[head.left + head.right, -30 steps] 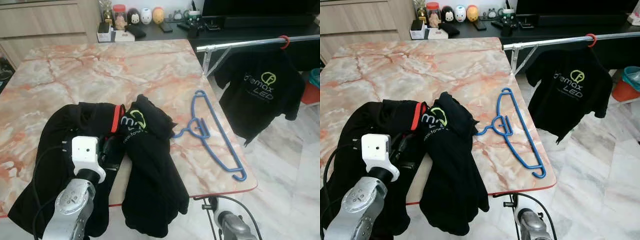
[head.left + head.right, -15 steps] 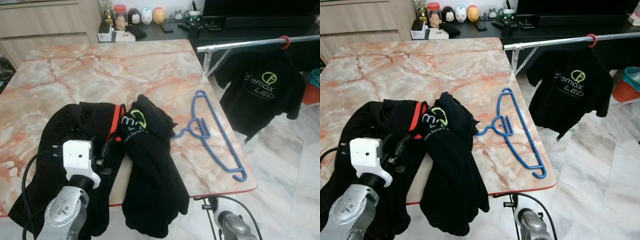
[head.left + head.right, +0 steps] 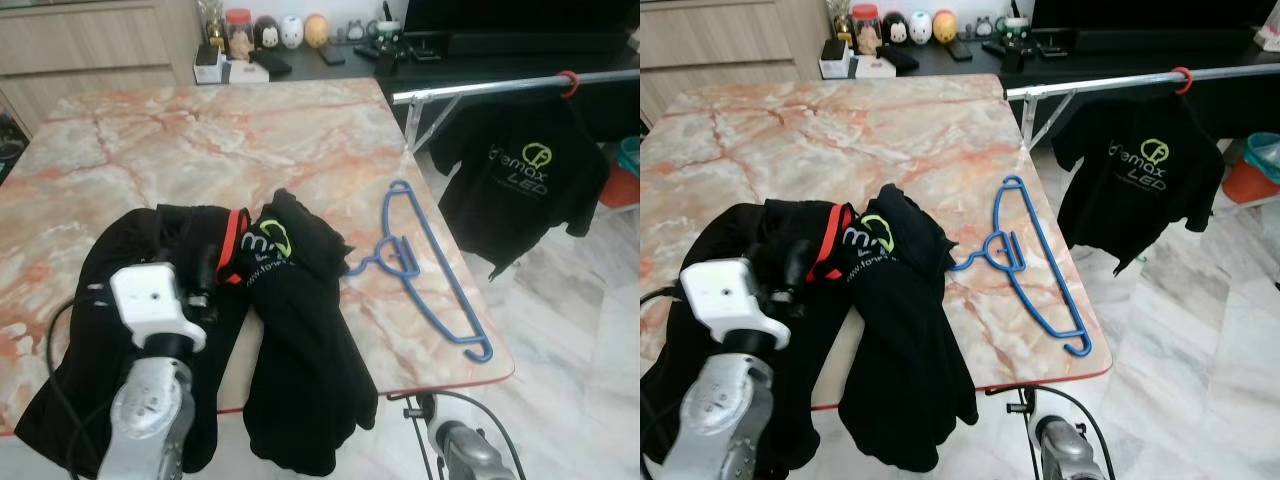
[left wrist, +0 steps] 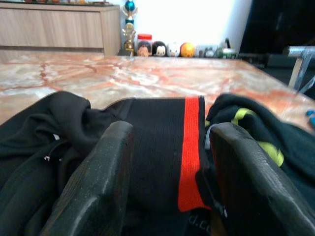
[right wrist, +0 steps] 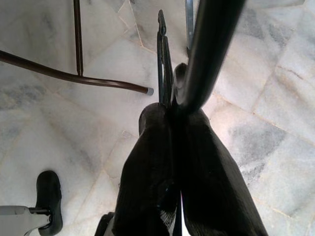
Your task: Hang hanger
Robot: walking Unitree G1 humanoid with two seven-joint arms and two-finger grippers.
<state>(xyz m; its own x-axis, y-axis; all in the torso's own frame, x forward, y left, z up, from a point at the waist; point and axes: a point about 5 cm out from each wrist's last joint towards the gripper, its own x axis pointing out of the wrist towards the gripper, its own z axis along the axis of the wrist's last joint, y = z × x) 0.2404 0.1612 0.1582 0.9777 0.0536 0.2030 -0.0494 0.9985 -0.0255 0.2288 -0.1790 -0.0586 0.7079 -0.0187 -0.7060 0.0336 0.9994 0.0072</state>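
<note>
Furthest left, the left gripper (image 4: 167,196) sits low over the near left part of the marble table (image 3: 180,140), its white wrist camera box and silver forearm rising from the bottom edge of the head views; its two black fingers (image 4: 93,187) are spread wide, one to each side of the red-trimmed black collar (image 4: 189,147) of the crumpled black shirt (image 3: 300,340), and they close on nothing. That shirt lies heaped across the near edge of the table, with a green and white logo showing by the collar and one part drooping over the table's front edge. To its right, well clear of the left gripper, the blue hanger (image 3: 425,270) lies flat on the marble near the table's right edge, its hook end just beside the shirt's folds and one tip reaching toward the near right corner. Along the far edge of the table a row of small figurines and jars stands on a dark sideboard. Further right, past the table, a metal clothes rail (image 3: 480,88) carries a second black shirt (image 3: 525,185) on a red hanger hook, above pale marble floor tiles. Below the table's right corner hangs the right gripper (image 5: 179,162), idle, its fingers pressed together and pointing down at the floor
</note>
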